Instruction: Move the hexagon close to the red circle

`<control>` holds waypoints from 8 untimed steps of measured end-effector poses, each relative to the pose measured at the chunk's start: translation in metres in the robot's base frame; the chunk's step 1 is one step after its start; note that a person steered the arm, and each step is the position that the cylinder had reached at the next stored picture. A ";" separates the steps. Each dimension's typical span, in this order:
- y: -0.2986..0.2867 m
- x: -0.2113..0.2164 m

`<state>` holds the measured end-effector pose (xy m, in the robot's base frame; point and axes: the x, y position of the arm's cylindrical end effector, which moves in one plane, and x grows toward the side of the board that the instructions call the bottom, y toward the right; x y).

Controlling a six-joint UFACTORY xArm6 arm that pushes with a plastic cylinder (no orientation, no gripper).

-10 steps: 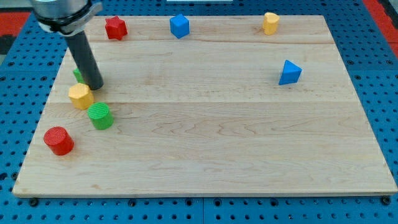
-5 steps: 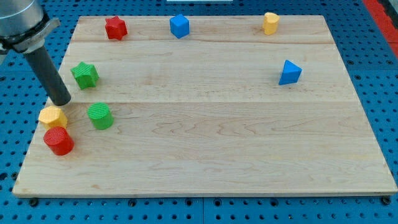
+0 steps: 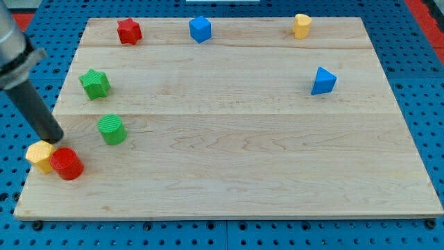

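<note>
Hexagon [image 3: 39, 155], yellow, sits at our board's [image 3: 243, 173] left edge, touching the red circle [image 3: 67, 163] just to its right. Our tip [image 3: 54, 138] stands just above both; it is a bare rod with no fingers, holding nothing. Green circle [image 3: 111, 130] lies near.

Dark rod under a grey metal collar.
Smooth, straight and round, matte black down to my tip [image 3: 55, 139]; wider grey cylindrical housing above, cut off by the view's top-left corner.
</note>
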<state>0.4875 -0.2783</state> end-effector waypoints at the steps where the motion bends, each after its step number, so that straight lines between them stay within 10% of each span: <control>1: -0.025 -0.007; 8: -0.025 0.074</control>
<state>0.5611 -0.3032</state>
